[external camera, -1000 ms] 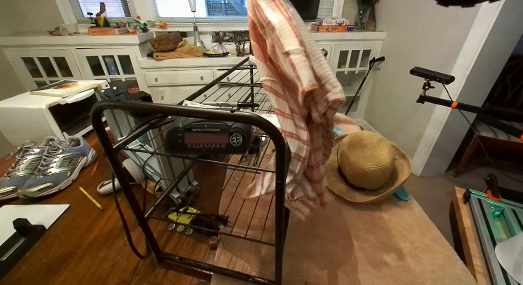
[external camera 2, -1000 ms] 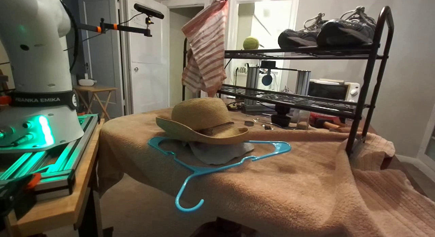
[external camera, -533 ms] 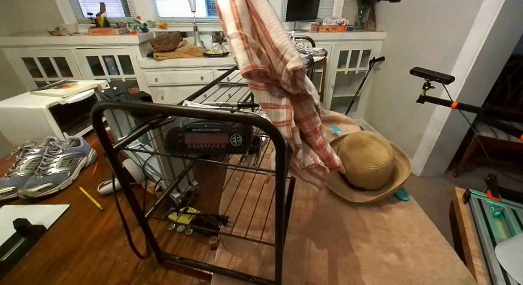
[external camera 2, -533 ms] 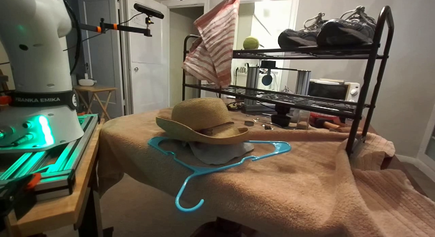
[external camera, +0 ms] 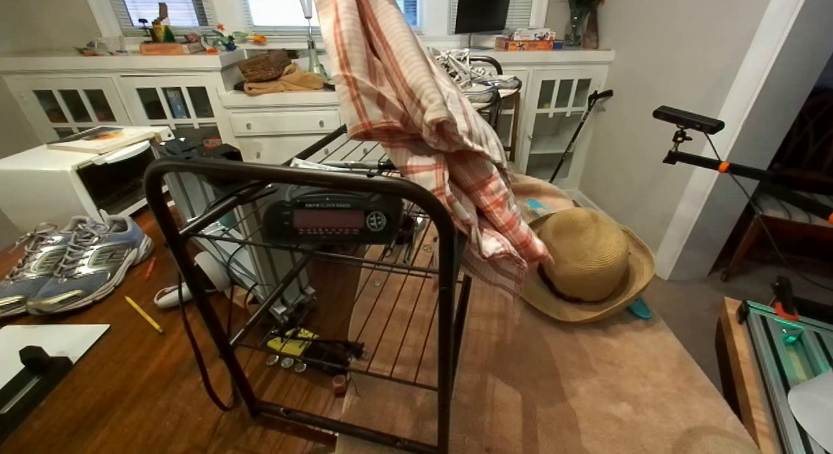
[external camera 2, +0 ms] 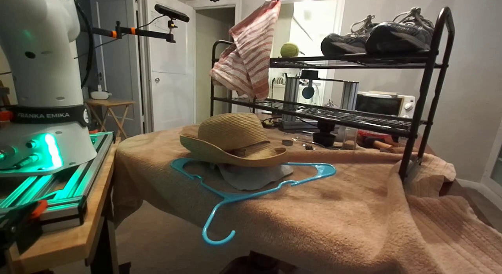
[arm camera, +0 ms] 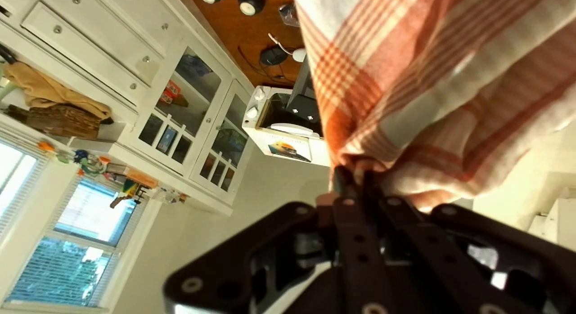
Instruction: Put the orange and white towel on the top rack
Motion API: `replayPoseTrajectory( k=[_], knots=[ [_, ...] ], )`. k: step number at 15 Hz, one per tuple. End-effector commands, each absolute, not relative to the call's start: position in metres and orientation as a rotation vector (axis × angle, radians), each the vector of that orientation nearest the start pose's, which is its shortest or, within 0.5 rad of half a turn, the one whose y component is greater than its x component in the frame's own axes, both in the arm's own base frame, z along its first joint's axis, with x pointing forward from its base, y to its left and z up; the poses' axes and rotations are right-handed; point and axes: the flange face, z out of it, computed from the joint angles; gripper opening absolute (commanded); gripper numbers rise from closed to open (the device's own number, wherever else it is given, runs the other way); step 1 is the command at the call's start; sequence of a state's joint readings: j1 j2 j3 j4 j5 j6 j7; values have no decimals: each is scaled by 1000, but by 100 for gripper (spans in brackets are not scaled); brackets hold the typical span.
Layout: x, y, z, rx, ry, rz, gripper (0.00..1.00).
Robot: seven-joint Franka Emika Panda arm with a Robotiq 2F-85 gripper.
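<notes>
One towel (external camera 2: 251, 54), pinched in my gripper (arm camera: 357, 178), has shifted nearer the top rack (external camera 2: 353, 63) but drapes below its level, so I judge release premature.

That's one towel (external camera 2: 255, 50) in the hand (arm camera: 357, 177), and lower than the hand stands one rack (external camera: 293, 173) carrying two shoes (external camera 2: 398, 38), one ball (external camera 2: 289, 50), one clock radio (external camera: 328, 221)! Further down from the hand, on the counter (external camera: 150, 379), we've got one straw hat (external camera 2: 233, 132), one blue hanger (external camera 2: 232, 197), one yellow pencil (external camera: 144, 314) and two more shoes (external camera: 91, 267).
</notes>
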State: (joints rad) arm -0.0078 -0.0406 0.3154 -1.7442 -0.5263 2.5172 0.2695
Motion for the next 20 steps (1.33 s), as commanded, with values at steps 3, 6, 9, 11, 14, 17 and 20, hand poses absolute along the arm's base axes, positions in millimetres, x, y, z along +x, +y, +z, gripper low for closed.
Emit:
replayPoseTrajectory(
  k=[3,6,9,11,14,17,20],
  knots=[
    [574,188,673,-2981,-531,-1496,1],
    [598,189,672,-2969,-561,-1556,1],
    [627,186,661,-2982,-603,-1595,1],
    [647,183,652,-2990,-607,-1628,1],
    [675,179,643,-3007,-618,-1661,1],
    [698,178,633,-3010,-615,-1685,1],
    [714,181,624,-3009,-621,-1697,1]
  ],
)
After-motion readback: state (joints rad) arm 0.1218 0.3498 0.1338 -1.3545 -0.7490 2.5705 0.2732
